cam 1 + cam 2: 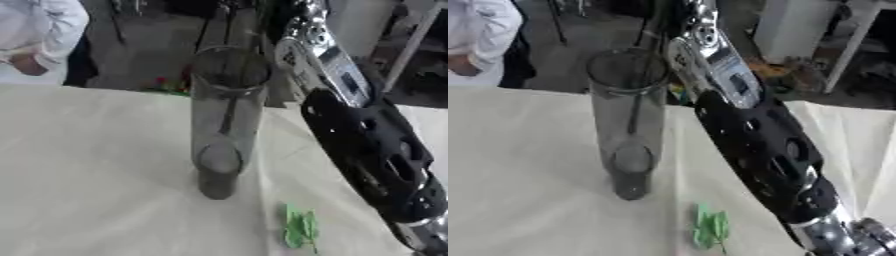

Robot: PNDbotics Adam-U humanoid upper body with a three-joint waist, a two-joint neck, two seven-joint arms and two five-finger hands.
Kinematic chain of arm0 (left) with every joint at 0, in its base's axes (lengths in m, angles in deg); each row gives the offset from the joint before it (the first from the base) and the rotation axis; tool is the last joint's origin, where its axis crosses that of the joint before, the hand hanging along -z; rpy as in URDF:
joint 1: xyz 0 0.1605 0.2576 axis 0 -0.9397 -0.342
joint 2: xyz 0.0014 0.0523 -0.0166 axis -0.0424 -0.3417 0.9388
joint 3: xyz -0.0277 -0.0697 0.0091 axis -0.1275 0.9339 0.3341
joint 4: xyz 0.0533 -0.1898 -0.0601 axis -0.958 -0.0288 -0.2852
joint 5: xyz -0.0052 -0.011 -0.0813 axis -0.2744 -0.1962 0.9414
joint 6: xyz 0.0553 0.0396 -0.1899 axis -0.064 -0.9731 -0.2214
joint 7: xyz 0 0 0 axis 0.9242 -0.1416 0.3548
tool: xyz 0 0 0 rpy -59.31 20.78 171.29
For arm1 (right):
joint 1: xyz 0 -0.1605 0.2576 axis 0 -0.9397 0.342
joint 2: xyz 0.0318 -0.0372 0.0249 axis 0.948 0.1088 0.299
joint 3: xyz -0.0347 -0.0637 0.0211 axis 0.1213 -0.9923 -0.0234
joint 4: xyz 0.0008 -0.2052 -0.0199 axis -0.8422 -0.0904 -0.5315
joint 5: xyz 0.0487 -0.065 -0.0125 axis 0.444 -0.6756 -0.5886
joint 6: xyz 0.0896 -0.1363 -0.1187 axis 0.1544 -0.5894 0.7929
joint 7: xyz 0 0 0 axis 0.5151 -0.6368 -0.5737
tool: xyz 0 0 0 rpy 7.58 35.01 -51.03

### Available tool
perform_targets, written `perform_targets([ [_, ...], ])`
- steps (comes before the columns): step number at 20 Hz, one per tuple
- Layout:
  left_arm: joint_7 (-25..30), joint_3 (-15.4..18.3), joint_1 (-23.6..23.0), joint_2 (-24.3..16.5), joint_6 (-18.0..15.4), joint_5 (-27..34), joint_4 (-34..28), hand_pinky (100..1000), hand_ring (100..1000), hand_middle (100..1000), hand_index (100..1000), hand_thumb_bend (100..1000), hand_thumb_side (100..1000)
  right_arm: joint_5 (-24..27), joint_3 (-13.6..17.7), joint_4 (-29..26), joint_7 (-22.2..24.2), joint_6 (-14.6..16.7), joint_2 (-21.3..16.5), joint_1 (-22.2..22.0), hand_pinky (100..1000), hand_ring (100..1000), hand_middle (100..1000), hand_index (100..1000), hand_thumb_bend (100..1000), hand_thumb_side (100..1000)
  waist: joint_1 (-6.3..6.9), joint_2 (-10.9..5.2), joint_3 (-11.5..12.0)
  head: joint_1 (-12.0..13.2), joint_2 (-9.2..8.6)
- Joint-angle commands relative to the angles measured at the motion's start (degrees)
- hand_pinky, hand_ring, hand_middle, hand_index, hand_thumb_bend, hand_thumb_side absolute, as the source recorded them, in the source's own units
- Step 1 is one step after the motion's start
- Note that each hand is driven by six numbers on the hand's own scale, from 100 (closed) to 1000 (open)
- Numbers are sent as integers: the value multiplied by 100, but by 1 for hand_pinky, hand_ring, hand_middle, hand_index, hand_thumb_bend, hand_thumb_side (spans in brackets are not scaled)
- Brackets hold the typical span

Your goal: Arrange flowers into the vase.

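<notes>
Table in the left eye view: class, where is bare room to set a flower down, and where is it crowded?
Free: the wide cloth left of the glass vase. Crowded: right of the vase, where the green leaves lie beside the robot's right arm.

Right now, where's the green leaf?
The green leaf lies flat on the cloth-covered table, near the bottom edge of both eye views, just right of and nearer than the tall clear vase, beside the robot's right arm.
</notes>
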Motion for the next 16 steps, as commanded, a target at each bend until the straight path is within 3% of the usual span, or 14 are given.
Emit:
perform_targets([
  [1, -22, 72, 83, -85, -13, 15, -99, 839, 943, 890, 945, 100, 1000, -180, 28, -166, 39, -106, -160, 80, 125, 238, 100, 100, 100, 835, 23, -167, -6, 47, 0],
  [16, -30, 86, 103, -67, -27, 36, -99, 836, 941, 889, 945, 100, 1000, -280, 15, -307, 61, -230, -211, -51, 173, 302, 100, 150, 173, 912, 2, -229, -48, 87, -26],
])
